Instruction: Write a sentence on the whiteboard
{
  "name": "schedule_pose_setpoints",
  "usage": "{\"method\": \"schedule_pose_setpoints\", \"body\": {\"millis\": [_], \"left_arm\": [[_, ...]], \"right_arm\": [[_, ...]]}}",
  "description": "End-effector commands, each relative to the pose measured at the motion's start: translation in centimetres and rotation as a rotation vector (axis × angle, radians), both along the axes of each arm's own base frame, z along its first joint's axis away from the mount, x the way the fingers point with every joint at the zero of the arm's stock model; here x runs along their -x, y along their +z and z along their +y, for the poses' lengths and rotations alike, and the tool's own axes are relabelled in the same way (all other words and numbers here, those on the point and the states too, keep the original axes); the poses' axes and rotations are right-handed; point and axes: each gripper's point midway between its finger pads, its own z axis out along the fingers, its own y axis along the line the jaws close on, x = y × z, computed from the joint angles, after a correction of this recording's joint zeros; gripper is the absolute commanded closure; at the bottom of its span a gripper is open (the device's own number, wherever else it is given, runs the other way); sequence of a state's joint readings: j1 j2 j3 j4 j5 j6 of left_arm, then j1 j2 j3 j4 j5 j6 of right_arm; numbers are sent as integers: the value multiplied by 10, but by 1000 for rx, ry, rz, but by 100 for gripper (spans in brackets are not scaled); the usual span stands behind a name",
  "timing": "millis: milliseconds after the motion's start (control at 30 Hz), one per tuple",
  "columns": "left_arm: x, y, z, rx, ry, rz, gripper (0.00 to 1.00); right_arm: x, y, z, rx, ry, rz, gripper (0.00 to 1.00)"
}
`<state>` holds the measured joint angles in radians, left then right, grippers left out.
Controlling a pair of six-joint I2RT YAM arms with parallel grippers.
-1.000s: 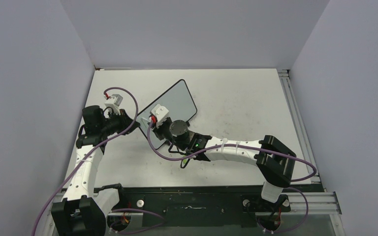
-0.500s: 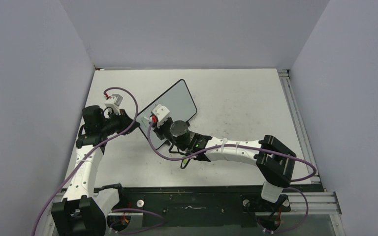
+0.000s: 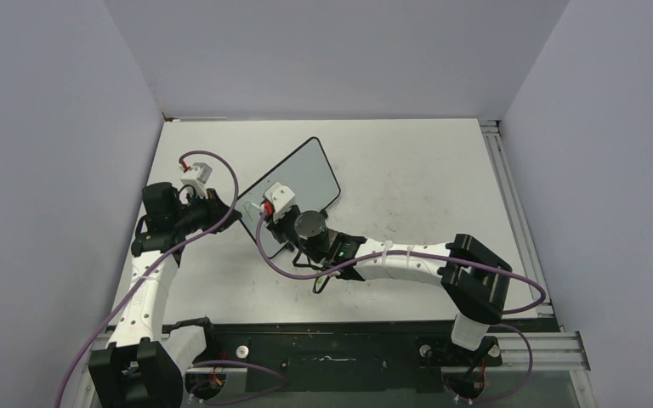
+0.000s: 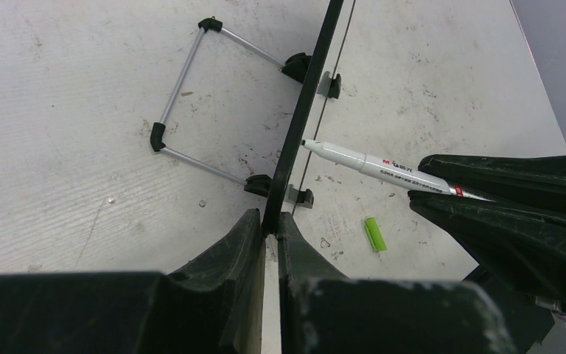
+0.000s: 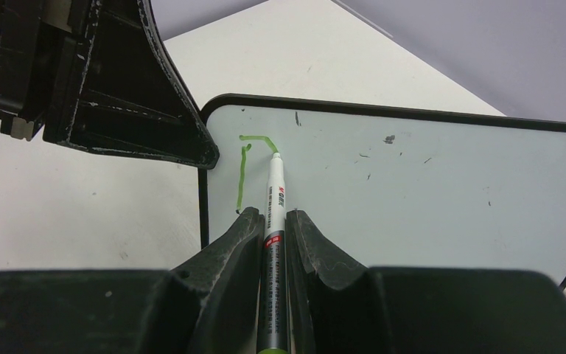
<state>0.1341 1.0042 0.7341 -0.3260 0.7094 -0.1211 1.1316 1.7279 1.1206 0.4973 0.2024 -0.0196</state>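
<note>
The whiteboard point(image 3: 306, 174) stands tilted on the table, and my left gripper point(image 4: 271, 228) is shut on its black frame edge point(image 4: 306, 110) at the near-left corner. My right gripper point(image 5: 273, 221) is shut on a white marker point(image 5: 274, 199). The marker's tip touches the board's upper-left area. The sentence is only a first green stroke point(image 5: 242, 177): a vertical line and a short curve across its top, ending at the tip. In the top view the right gripper point(image 3: 282, 219) sits over the board's near end, with the left gripper point(image 3: 231, 214) beside it.
The board's wire stand with black feet point(image 4: 191, 110) rests on the scuffed table behind it. A small green marker cap point(image 4: 372, 234) lies on the table near the board's foot. Grey walls close in at the left, back and right.
The right gripper with the marker has shifted very slightly to the right along the board. The left arm and the board have stayed put.
</note>
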Motion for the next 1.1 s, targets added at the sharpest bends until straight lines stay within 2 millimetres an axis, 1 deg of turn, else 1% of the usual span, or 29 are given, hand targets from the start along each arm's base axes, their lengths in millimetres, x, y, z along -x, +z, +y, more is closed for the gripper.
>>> {"method": "schedule_pose_setpoints", "body": {"millis": [0, 767, 1067], "left_arm": [[-6, 32, -2, 4, -20, -99, 100], [-6, 32, -2, 4, -20, -100, 100], [-6, 32, -2, 4, -21, -100, 100]], "right_arm": [[-1, 12, -7, -16, -19, -27, 95], [22, 13, 6, -19, 36, -35, 95], [22, 11, 7, -12, 28, -37, 95]]}}
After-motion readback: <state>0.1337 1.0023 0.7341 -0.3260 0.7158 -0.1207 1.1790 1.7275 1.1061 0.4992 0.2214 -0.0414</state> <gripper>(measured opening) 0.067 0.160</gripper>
